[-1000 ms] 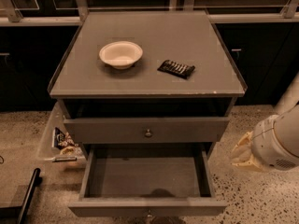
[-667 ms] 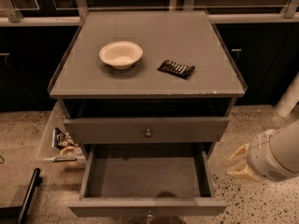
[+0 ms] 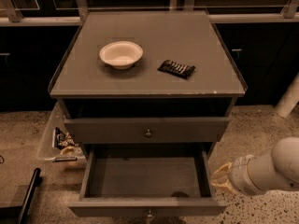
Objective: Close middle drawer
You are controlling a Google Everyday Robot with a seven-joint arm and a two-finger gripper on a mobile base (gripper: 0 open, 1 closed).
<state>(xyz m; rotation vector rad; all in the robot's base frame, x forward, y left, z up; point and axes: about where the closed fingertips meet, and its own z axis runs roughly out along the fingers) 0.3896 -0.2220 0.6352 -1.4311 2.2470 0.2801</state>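
The middle drawer [image 3: 145,176] is pulled far out of the grey cabinet. Its long box interior is bare, and its low front panel [image 3: 117,208] lies at the bottom edge of the view, with a small knob [image 3: 149,213] at centre. Above it, another low-fronted drawer [image 3: 187,129] with a round knob stands slightly out. My gripper [image 3: 220,178] is at the lower right, on a white arm. Its yellowish tips point left, just outside the right side wall of the middle drawer near its front corner.
A white bowl [image 3: 121,54] and a dark packet [image 3: 176,68] lie on the cabinet top [image 3: 187,36]. A clear bin with snack packs [image 3: 60,141] sits on the floor left of the cabinet. A black bar [image 3: 29,195] lies at the lower left. A white post [image 3: 289,99] stands at the right.
My gripper and arm have moved down and to the left, closer to the right side of the middle drawer. The drawers have not moved.
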